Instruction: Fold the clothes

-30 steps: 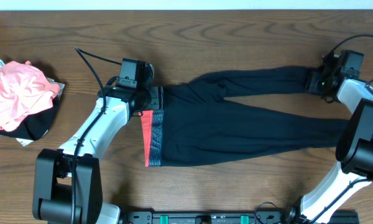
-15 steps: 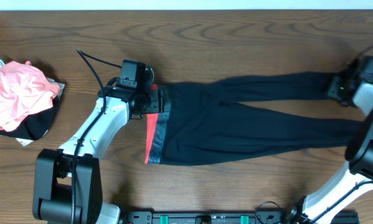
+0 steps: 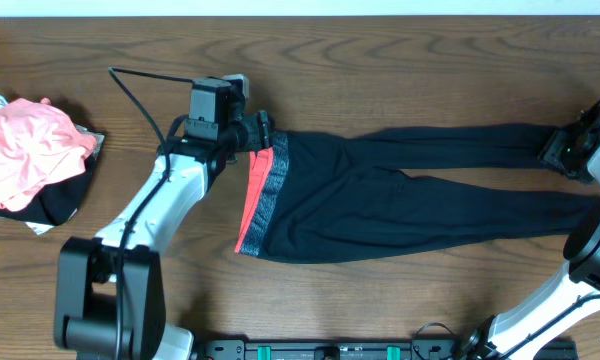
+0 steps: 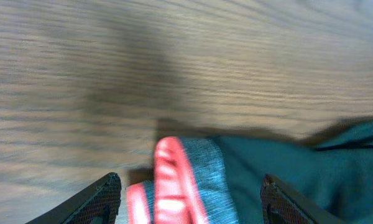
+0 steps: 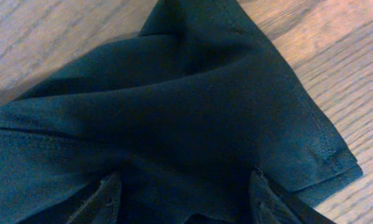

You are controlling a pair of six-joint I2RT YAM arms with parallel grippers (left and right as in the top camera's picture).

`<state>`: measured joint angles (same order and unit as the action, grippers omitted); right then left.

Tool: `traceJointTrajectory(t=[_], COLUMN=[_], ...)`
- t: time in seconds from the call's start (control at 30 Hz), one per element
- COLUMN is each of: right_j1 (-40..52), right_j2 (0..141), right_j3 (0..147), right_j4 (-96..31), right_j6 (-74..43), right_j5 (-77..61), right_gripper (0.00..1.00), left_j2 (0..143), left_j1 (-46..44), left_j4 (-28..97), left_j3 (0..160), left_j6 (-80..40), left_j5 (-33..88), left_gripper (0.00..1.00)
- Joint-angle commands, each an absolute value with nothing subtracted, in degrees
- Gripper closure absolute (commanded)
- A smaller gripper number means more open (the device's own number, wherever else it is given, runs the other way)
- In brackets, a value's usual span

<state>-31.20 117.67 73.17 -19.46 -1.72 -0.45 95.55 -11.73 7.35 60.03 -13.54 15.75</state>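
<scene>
The clothes are black leggings [image 3: 420, 195] spread flat across the table, legs pointing right. The grey waistband [image 3: 270, 190] with its coral-red edge lies at the left. My left gripper [image 3: 259, 130] hovers at the waistband's far corner. In the left wrist view its fingers [image 4: 105, 196] stand wide apart, with the coral and grey waistband [image 4: 186, 174] lying loose between them. My right gripper [image 3: 560, 152] is at the cuff of the far leg. In the right wrist view it [image 5: 185, 177] stands open over the black leg cuff [image 5: 236, 93], which lies flat on the wood.
A heap of pink and black garments [image 3: 25, 160] sits at the table's left edge. The left arm's cable [image 3: 140, 95] loops over the wood behind it. Bare wooden tabletop [image 3: 380, 60] runs along the far side.
The leggings have been drawn to the right and stretched out straight. The right gripper moved right with the cuff. Both pairs of jaws now stand wider, and the waistband lies flatter.
</scene>
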Motion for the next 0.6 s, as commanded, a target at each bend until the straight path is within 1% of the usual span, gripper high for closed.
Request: traceJointTrajectory(t=[0.0,0.3,0.57], right_j1=[-29.54,-29.39,-29.39], right_j2=[119.66,119.66,119.66], right_j3=[71.94,71.94,71.94], right_j4=[-21.96,-26.96,-28.45], right_j6=[-0.51,0.36,0.54], right_j5=[-3.46,-3.46,-3.46], right_gripper=[0.36,0.35,0.35], left_j2=[101.06,115.94,117.05], left_j1=[-11.53,-11.55,-11.55], left_j4=[7.79,17.85,20.97], left_j3=[63.02,78.74,79.92], left_j6=[-15.79,-15.77,-16.05], left_j5=[20.99,24.23,23.11], left_gripper=[0.28,0.28,0.29])
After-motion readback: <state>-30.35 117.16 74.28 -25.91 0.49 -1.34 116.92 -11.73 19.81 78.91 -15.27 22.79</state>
